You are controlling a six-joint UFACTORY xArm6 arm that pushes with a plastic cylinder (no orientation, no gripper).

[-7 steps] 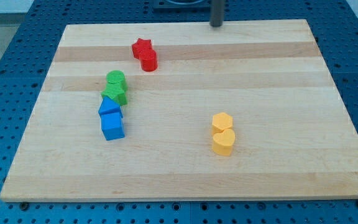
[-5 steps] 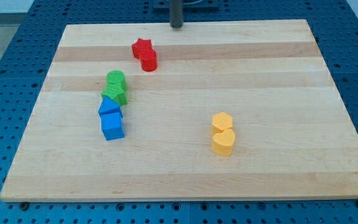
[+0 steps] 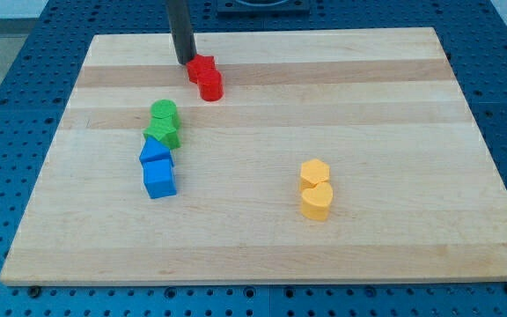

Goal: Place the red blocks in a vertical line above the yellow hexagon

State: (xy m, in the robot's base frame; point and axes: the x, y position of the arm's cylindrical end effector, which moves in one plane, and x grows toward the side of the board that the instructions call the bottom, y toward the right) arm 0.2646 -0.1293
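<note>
A red star block (image 3: 201,68) and a red cylinder (image 3: 210,85) sit touching near the view's top, left of centre. My tip (image 3: 186,61) rests on the board just left of and slightly above the red star, very close to it. The yellow hexagon (image 3: 314,172) lies right of centre, lower on the board, with a yellow heart (image 3: 316,201) touching it just below.
A green cylinder (image 3: 164,113) and a green star (image 3: 163,133) sit at the left, with two blue blocks (image 3: 155,151) (image 3: 159,179) just below them. The wooden board (image 3: 394,97) lies on a blue perforated table.
My tip has moved from the board's top edge right of centre leftwards and down to beside the red star. The blocks have not moved.
</note>
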